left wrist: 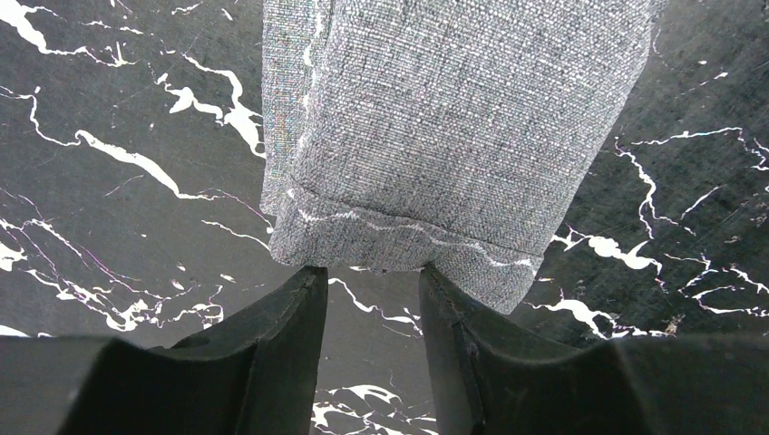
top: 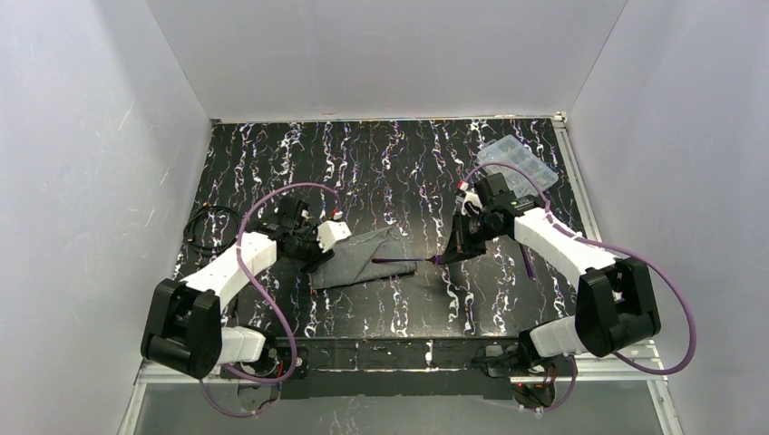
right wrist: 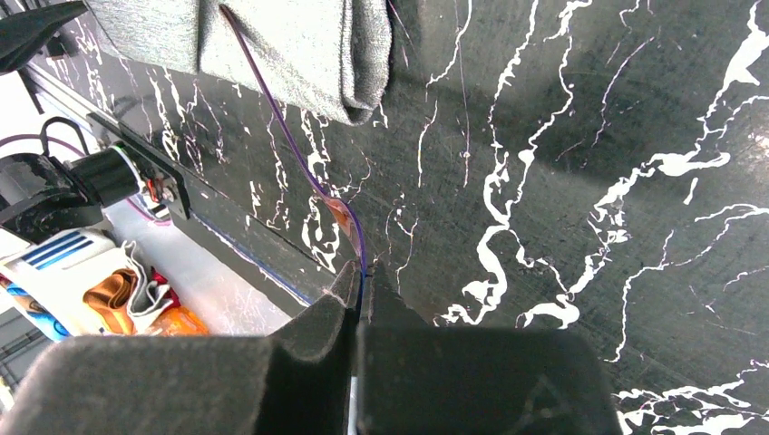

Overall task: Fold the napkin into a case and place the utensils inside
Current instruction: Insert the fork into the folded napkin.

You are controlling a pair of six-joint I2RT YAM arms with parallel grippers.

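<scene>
A: As seen from the top view, where's the napkin (top: 356,259)?
B: Mid-frame, folded, with the purple utensil (top: 400,261) reaching onto it.
A: Left wrist view?
B: The left gripper (left wrist: 367,276) is bottom centre, jaws partly apart at the hem.
A: Right wrist view?
B: The right gripper (right wrist: 360,277) is lower centre, pinching the utensil's head.

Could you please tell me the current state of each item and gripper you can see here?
napkin: folded into a wide, rough rectangle, lying flat.
purple utensil: pinched at one end, its handle reaching over the napkin.
left gripper: open, tips at the napkin's hem.
right gripper: shut on the purple utensil.
clear plastic box: open or closed, cannot tell.
</scene>
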